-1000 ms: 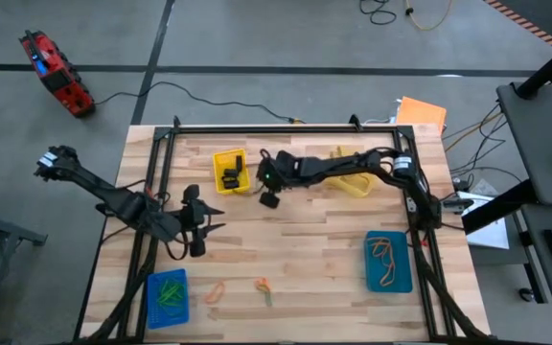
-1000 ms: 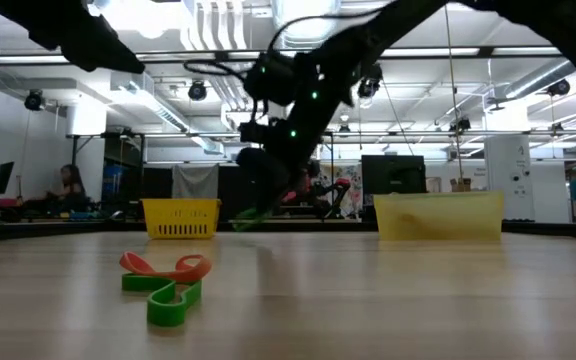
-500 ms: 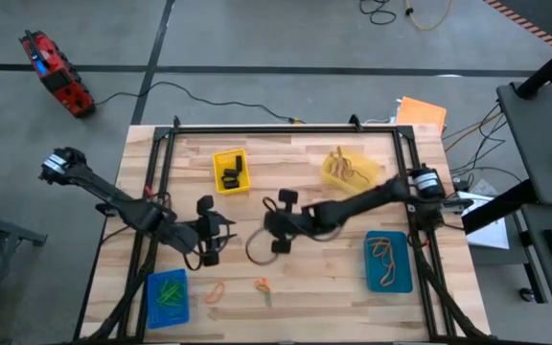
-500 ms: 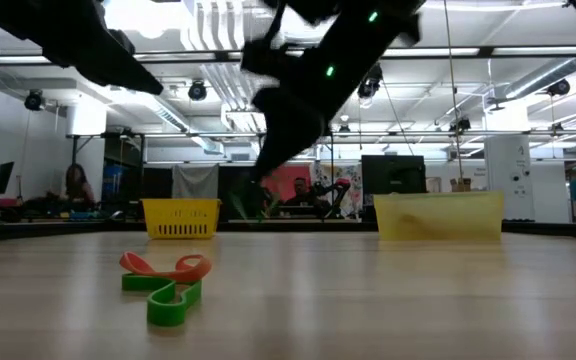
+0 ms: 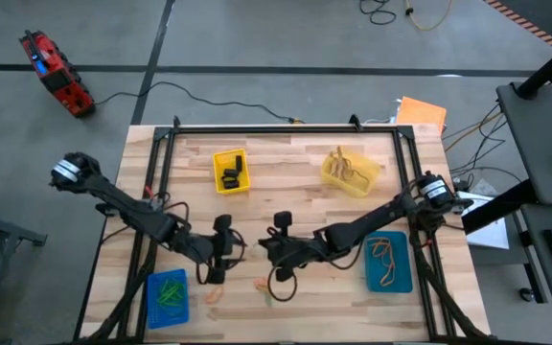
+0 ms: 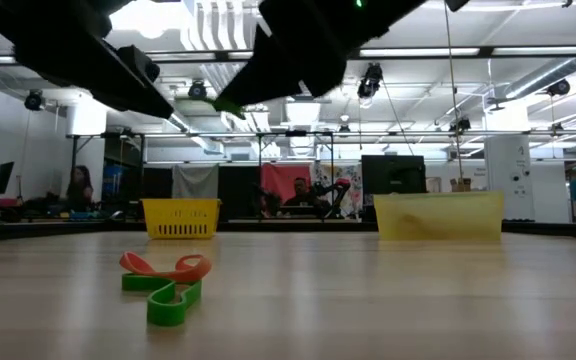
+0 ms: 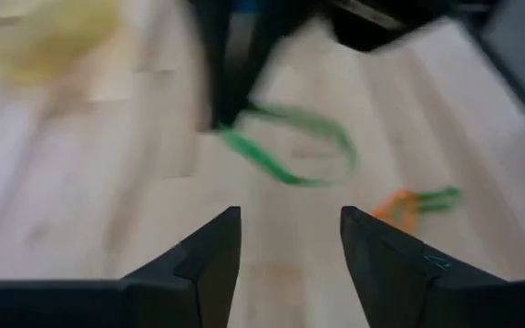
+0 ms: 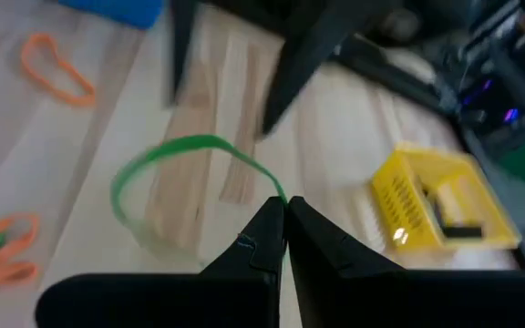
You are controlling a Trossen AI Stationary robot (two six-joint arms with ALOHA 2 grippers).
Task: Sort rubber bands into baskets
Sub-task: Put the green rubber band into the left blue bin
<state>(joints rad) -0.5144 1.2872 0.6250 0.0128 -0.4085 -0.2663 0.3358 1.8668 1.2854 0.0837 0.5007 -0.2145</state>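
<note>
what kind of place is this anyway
Probably a robotics lab or workshop hall: a wooden table in a black frame on a bare concrete floor, exposed ceiling ducts and lights, and monitors with a seated person behind.

The table (image 5: 305, 206) is evenly and brightly lit from above in the high view, and only faint, soft shadows are cast beneath the arms. In the low view, glare is given off by the ceiling lights (image 6: 148, 20), against which both arms are reduced to dark silhouettes; the nearest wood is rendered soft. Heavy motion blur is seen in both wrist views: the green rubber band (image 7: 290, 146) is smeared, and the bright yellow basket (image 8: 445, 205) is left indistinct.
</note>
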